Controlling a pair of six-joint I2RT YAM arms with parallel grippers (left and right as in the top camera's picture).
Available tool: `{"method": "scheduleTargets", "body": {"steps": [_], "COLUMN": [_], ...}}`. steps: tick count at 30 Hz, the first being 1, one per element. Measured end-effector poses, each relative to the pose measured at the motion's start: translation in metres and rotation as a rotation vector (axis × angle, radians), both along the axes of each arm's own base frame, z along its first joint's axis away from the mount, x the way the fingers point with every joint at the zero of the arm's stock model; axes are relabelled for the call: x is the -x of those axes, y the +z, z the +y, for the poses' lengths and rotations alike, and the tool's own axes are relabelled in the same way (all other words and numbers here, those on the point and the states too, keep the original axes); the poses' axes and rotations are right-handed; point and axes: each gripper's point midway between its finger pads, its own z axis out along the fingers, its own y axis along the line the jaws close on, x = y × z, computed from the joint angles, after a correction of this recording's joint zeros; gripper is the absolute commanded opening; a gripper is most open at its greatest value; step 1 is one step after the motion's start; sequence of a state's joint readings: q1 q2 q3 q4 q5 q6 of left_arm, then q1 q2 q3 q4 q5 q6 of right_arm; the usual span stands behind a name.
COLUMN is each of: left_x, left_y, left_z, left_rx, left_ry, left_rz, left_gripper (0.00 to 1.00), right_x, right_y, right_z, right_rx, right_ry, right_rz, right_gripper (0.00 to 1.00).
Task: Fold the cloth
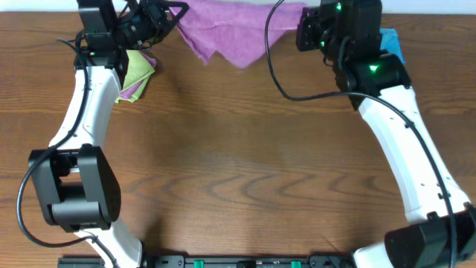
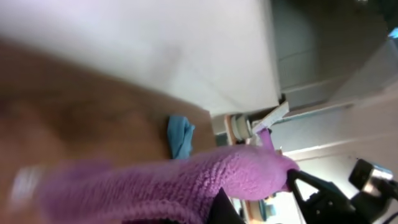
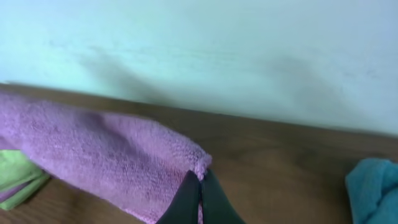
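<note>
Overhead view: nearest the bottom edge, the two white arms rise from their bases and reach over the brown wood-grain table toward the top of the frame. The middle of the table is bare wood.

In the upper left, a folded lime-green cloth lies under the left arm, with a pinkish-purple edge showing beneath it. In the upper right, a blue cloth shows beside the right arm.

The cloth is at the top centre, strung between the left gripper and the right gripper. Its long axis runs left to right along the top edge. Its loose lower edge sags into soft triangular points aimed toward the bottom of the frame.

Right wrist view: the dark fingers are pinched together on a corner of the cloth. Its fuzzy, looped microfibre pile bunches into a thick roll that runs off to the left. Beyond it are the wood and a pale wall.

Left wrist view: the picture is blurred. The same plush purple fabric fills the lower frame, clamped at this gripper, with the blue cloth small beyond it.
</note>
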State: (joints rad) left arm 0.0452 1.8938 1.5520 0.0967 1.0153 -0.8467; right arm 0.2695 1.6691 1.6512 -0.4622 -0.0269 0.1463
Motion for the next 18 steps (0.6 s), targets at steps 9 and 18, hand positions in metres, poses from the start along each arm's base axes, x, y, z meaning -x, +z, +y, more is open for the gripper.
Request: {"method": "scheduleTargets", "body": {"steps": [9, 18], "left_x": [0.022, -0.011], "left_y": [-0.08, -0.037], "left_z": [0.007, 0.021], "left_rx": [-0.126, -0.096], "left_ry": [-0.043, 0.019], "left_rz": [0.227, -0.012], "left_gripper": [0.06, 0.05], "right_x": [0.001, -0.025], "right_y": [-0.101, -0.06], "right_z": [0.0, 0.01], "right_rx": [0.075, 0.017], "right_ry": [0.001, 0.011], "right_rz": [0.289, 0.102], "right_gripper": [0.01, 0.01]}}
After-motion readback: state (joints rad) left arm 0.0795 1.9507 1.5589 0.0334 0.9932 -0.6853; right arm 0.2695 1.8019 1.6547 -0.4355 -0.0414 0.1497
